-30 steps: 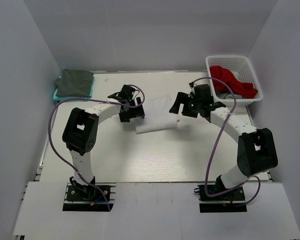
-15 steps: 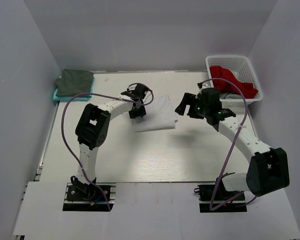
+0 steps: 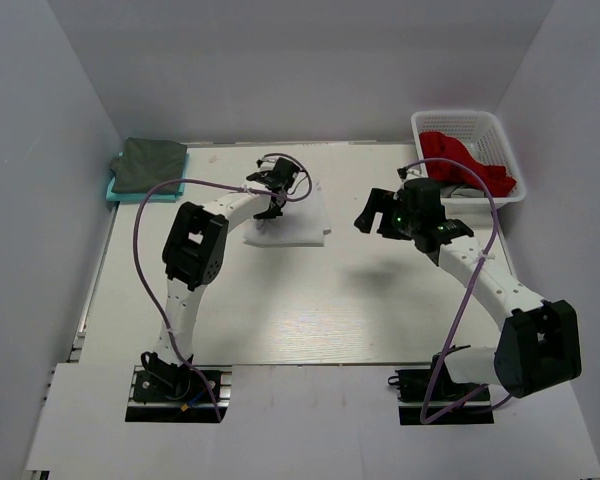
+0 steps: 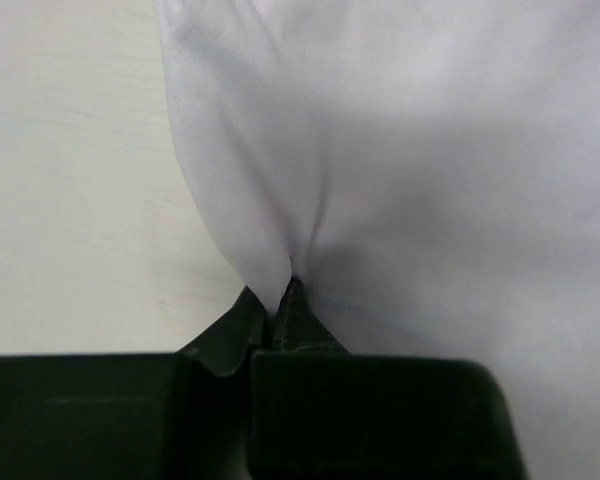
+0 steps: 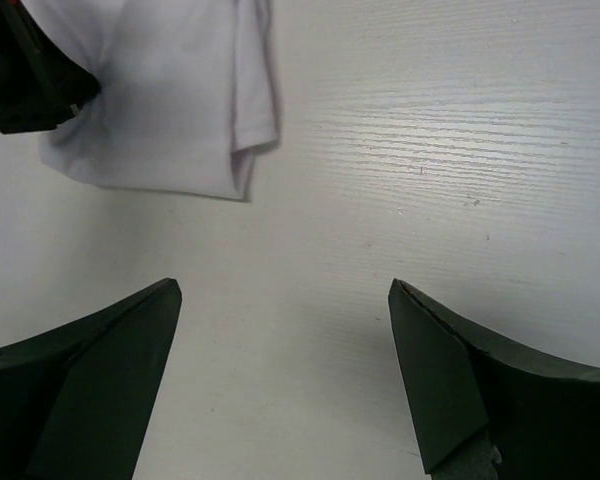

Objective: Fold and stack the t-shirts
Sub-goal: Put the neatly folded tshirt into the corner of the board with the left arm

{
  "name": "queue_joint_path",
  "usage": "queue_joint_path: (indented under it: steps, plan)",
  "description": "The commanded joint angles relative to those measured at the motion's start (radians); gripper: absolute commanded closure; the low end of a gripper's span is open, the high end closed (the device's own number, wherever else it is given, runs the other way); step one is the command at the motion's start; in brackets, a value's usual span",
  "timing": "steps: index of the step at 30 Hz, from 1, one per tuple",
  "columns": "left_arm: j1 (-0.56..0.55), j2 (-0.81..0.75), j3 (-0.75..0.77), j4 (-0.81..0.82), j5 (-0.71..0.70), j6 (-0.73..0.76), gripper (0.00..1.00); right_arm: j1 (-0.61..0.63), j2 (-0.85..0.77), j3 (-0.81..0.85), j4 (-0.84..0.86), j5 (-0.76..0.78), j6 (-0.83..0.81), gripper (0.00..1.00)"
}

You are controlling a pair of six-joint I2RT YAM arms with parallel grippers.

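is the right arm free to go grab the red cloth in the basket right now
Probably yes. The right gripper is open and empty, the red cloth lies uncovered in the open-topped basket on that arm's side, and nothing stands between them.

Two-arm manipulator, overhead and wrist views. The left arm (image 3: 195,245) and the right arm (image 3: 480,272) are each built of smooth white tubular links joined by boxy black joint housings and bolted to a black base plate (image 3: 175,385). A thin purple cable (image 3: 136,255) loops loosely along each arm from base to wrist. Left gripper (image 4: 285,300): a matte black block body bearing two slim black fingers that taper to narrow tips. Right gripper (image 5: 283,288): two broad, dark, wedge-shaped fingers with flat inner faces.
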Motion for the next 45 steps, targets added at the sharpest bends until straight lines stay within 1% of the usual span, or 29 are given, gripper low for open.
queue_joint_path:
  steps: [1, 2, 3, 5, 6, 7, 9, 14, 19, 21, 22, 23, 24, 28, 30, 32, 35, 38, 41, 45]
  plan:
    - [0.032, -0.110, -0.052, 0.069, -0.214, 0.247, 1.00, -0.006, -0.011, -0.001, -0.010, 0.039, -0.033, 0.10]
    - [0.048, -0.134, -0.069, 0.150, -0.214, 0.287, 1.00, -0.005, -0.009, -0.007, -0.012, 0.059, -0.038, 0.10]
    - [0.048, -0.157, -0.086, 0.195, -0.214, 0.372, 1.00, -0.005, -0.012, -0.008, -0.006, 0.064, -0.044, 0.10]
    - [0.063, -0.225, -0.140, 0.282, -0.214, 0.458, 1.00, -0.005, 0.005, -0.007, -0.023, 0.106, -0.047, 0.10]
    - [0.077, -0.245, -0.160, 0.387, -0.214, 0.565, 1.00, -0.005, 0.009, 0.002, -0.033, 0.133, -0.038, 0.10]
    - [0.091, -0.263, -0.204, 0.449, -0.214, 0.618, 1.00, -0.006, 0.026, 0.007, -0.058, 0.153, -0.032, 0.10]
    - [0.123, -0.291, -0.204, 0.528, -0.200, 0.693, 1.00, -0.006, 0.049, 0.009, -0.067, 0.173, -0.027, 0.10]
    - [0.203, -0.291, -0.132, 0.513, -0.116, 0.779, 1.00, -0.006, 0.100, 0.012, -0.073, 0.203, -0.018, 0.10]
    - [0.288, -0.277, -0.089, 0.566, -0.062, 0.868, 1.00, -0.008, 0.141, 0.038, -0.127, 0.249, -0.019, 0.10]
    - [0.314, -0.253, -0.034, 0.566, -0.050, 0.879, 1.00, -0.011, 0.156, 0.050, -0.142, 0.269, -0.013, 0.10]
    - [0.340, -0.236, -0.007, 0.532, -0.038, 0.891, 1.00, -0.011, 0.170, 0.064, -0.153, 0.283, -0.013, 0.10]
    - [0.353, -0.201, 0.047, 0.518, -0.037, 0.892, 1.00, -0.014, 0.180, 0.070, -0.181, 0.289, -0.012, 0.10]
    - [0.365, -0.185, 0.069, 0.517, -0.037, 0.902, 1.00, -0.013, 0.202, 0.082, -0.190, 0.295, -0.009, 0.10]
    - [0.419, -0.151, 0.145, 0.490, 0.011, 0.922, 1.00, -0.013, 0.227, 0.088, -0.190, 0.271, -0.004, 0.10]
    - [0.433, -0.142, 0.165, 0.490, 0.050, 0.931, 1.00, -0.013, 0.241, 0.099, -0.188, 0.265, -0.001, 0.10]
    - [0.442, -0.133, 0.202, 0.452, 0.087, 0.931, 1.00, -0.014, 0.258, 0.111, -0.199, 0.265, 0.002, 0.10]
    - [0.451, -0.133, 0.236, 0.424, 0.113, 0.941, 1.00, -0.013, 0.275, 0.125, -0.205, 0.242, 0.002, 0.10]
    - [0.471, -0.133, 0.282, 0.389, 0.113, 0.941, 1.00, -0.014, 0.275, 0.119, -0.196, 0.250, 0.008, 0.10]
    - [0.480, -0.133, 0.282, 0.408, 0.075, 0.941, 1.00, -0.011, 0.279, 0.122, -0.185, 0.231, 0.014, 0.10]
    - [0.500, -0.144, 0.291, 0.399, 0.087, 0.931, 1.00, -0.014, 0.285, 0.121, -0.178, 0.213, 0.021, 0.10]
